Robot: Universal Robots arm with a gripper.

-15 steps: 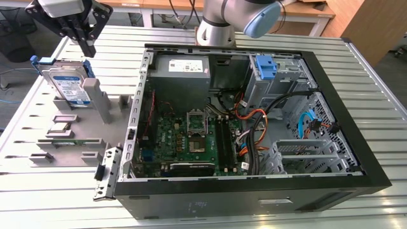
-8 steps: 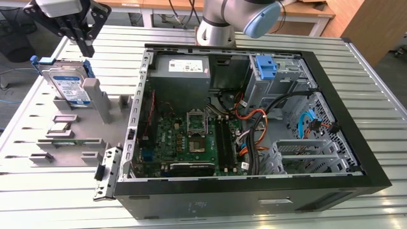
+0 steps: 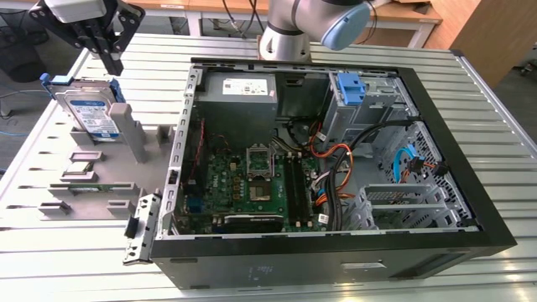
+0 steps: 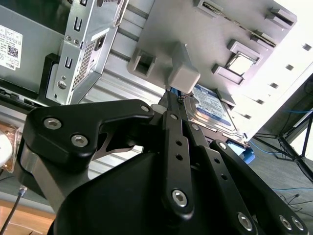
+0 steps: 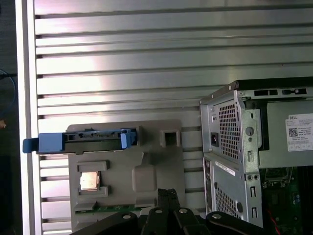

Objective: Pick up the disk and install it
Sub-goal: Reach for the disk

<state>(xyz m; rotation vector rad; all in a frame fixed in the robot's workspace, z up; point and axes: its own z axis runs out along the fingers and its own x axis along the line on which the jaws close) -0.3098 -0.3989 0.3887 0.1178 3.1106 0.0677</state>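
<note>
Standing upright in grey rack (image 3: 127, 135), silver disk (image 3: 84, 94), white-blue label (image 3: 90, 118), blue frame (image 3: 59, 80), claw (image 3: 112, 68) pressed together above

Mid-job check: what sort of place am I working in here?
Probably a robotics lab or workshop bench for computer assembly: an open computer case lies on a slatted metal table, and a grey holder plate beside it carries the disk and smaller parts.

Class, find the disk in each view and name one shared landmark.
Exterior view: the disk stands upright in the grey holder, at the exterior view's left.
Second wrist view: the disk shows behind the holder's post.
First wrist view: the disk is seen edge-on.
Shared landmark: the grey holder.
</note>
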